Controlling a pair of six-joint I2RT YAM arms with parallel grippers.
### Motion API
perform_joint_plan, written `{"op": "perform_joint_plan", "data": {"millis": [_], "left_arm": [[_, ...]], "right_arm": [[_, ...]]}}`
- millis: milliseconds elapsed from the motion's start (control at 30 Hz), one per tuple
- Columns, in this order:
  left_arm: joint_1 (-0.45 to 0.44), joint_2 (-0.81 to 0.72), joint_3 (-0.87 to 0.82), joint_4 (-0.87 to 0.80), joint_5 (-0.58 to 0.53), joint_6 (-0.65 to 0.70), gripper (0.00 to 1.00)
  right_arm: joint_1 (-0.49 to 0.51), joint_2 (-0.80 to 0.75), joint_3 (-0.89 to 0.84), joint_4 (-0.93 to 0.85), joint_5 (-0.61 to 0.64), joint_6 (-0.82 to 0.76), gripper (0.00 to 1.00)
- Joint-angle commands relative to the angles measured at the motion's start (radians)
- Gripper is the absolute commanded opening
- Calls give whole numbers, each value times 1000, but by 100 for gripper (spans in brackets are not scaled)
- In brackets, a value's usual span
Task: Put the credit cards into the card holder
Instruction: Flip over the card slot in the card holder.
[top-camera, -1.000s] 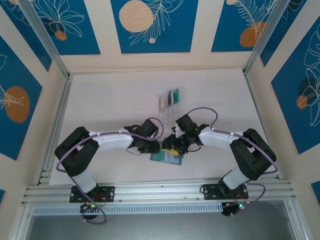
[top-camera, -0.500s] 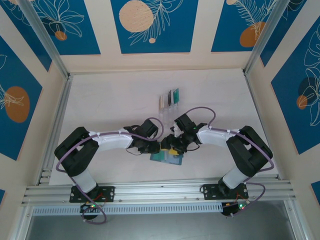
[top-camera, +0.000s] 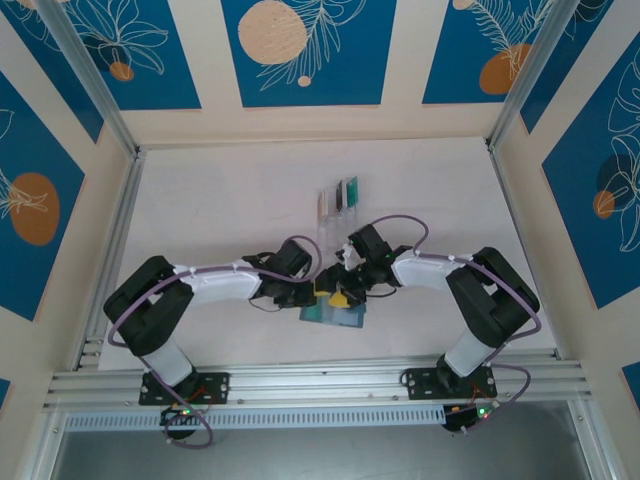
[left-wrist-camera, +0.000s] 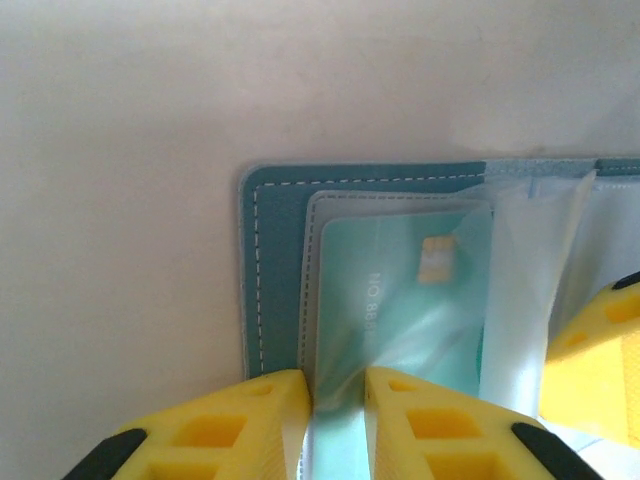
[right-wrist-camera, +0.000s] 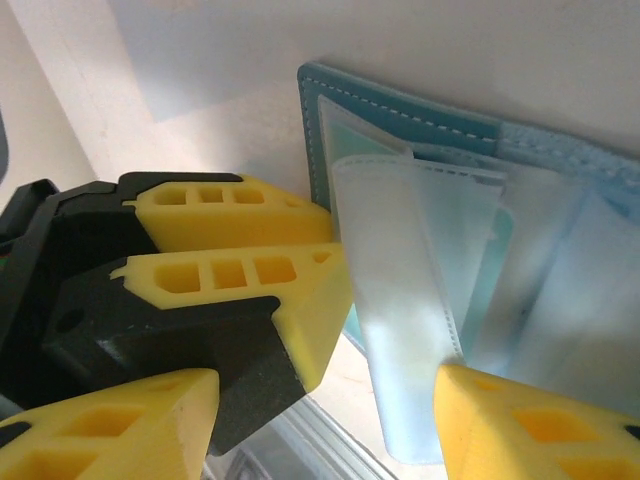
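Card holder (left-wrist-camera: 275, 260) lies open on the worktop (left-wrist-camera: 120, 150), with one teal credit card (left-wrist-camera: 390, 290) already pocketed. Your left hand (left-wrist-camera: 338, 395) is part open at the pocketed card; your right hand (right-wrist-camera: 330, 390) is spread, holding nothing. The leaves look floppy and slick, so grip near the edge.

Overhead; wrist cameras close on wallet (left-wrist-camera: 275, 260)

Black-and-white arms (top-camera: 215, 280), purple cables (top-camera: 400, 222), yellow hollow-celled tool fingers (left-wrist-camera: 430, 420).
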Motion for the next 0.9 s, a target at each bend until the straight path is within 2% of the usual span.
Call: {"op": "perform_joint_plan", "data": {"millis": [0,300,533,767,867], "left_arm": [[1,13,-49,-46,35,-10,26],[5,9,-59,-14,52,-24,26],[8,-18,-64,2,65,-20,27],[12,-71,-84,8,70,21,31],[14,-84,-92,18,89,27,32]], "right_arm": [[5,50,-22,166,-53,85,60],[25,76,3,257,-94,162,62],[51,129,31,305,-80,223,64],[87,89,149,24,49,100,64],[95,91,238,-183,138,23,64]]}}
